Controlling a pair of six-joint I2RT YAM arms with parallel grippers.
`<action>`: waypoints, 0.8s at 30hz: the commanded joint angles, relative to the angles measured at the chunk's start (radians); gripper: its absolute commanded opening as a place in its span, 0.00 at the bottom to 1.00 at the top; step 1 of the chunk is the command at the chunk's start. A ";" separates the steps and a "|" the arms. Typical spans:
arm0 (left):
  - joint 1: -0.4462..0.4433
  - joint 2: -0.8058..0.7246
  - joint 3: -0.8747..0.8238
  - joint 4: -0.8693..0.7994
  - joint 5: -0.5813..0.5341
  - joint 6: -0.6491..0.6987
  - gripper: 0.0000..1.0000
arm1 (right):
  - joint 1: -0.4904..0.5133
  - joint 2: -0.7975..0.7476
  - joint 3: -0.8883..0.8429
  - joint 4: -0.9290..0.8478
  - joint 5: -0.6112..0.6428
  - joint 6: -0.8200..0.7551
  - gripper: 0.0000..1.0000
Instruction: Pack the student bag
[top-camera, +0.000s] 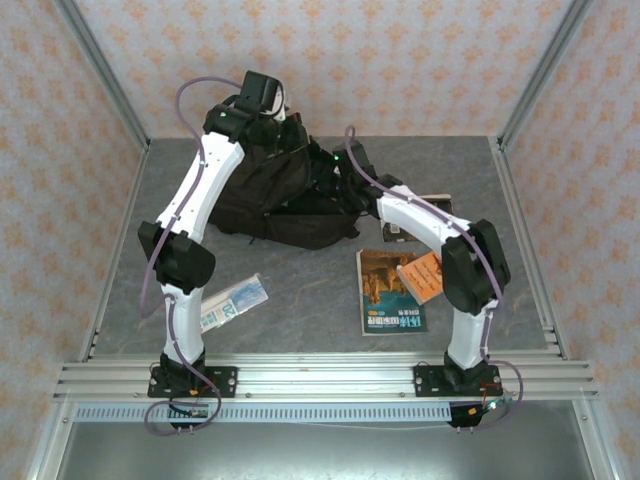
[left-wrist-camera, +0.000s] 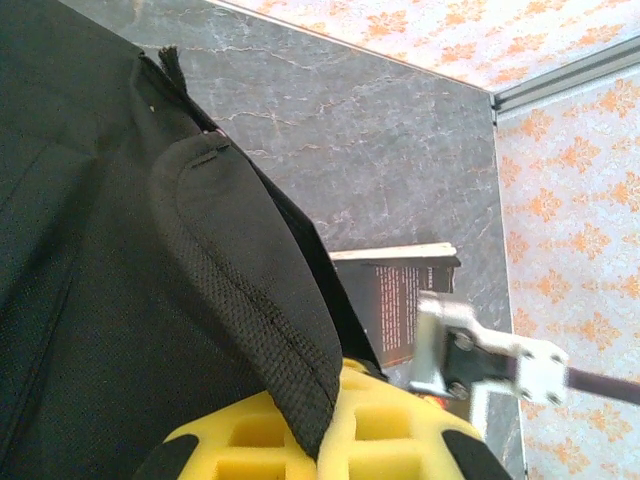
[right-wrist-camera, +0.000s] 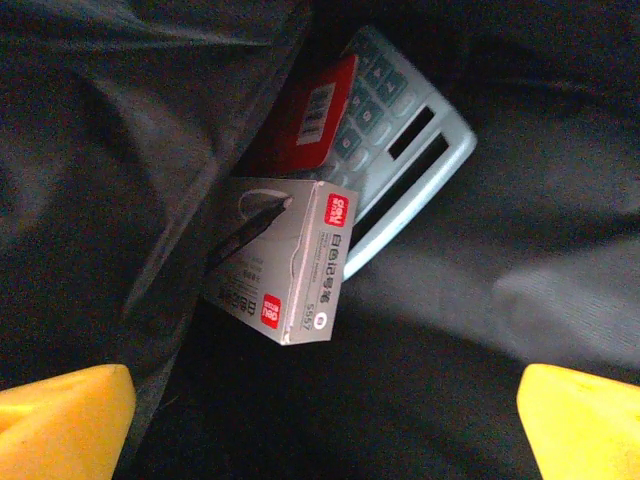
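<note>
The student bag (top-camera: 265, 190), a big black backpack, lies at the back middle of the table. My left gripper (top-camera: 283, 120) is at its top left; in the left wrist view the yellow fingers (left-wrist-camera: 380, 430) are shut on a black fabric flap (left-wrist-camera: 250, 300) of the bag. My right gripper (top-camera: 345, 180) reaches into the bag's opening from the right. In the right wrist view it (right-wrist-camera: 325, 420) stands wide open with nothing between its fingers, above the dark lining. A grey box (right-wrist-camera: 280, 265), a pale calculator (right-wrist-camera: 400, 150) and a red item (right-wrist-camera: 300, 120) lie inside.
A colourful book (top-camera: 388, 292) with an orange item (top-camera: 422, 276) on it lies in front of the right arm. A dark book (top-camera: 415, 212) lies right of the bag. A blue-white packet (top-camera: 235, 300) lies by the left arm. Metal rails edge the table.
</note>
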 joint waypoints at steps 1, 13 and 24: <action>0.011 -0.005 0.005 0.081 0.024 -0.006 0.00 | -0.004 -0.112 -0.053 -0.009 0.106 -0.074 0.96; -0.044 0.046 -0.026 0.117 0.092 -0.019 0.00 | -0.006 -0.539 -0.358 -0.203 0.317 -0.129 0.94; -0.165 0.158 -0.004 0.071 0.115 -0.016 0.22 | 0.007 -0.759 -0.546 -0.345 0.251 -0.142 0.92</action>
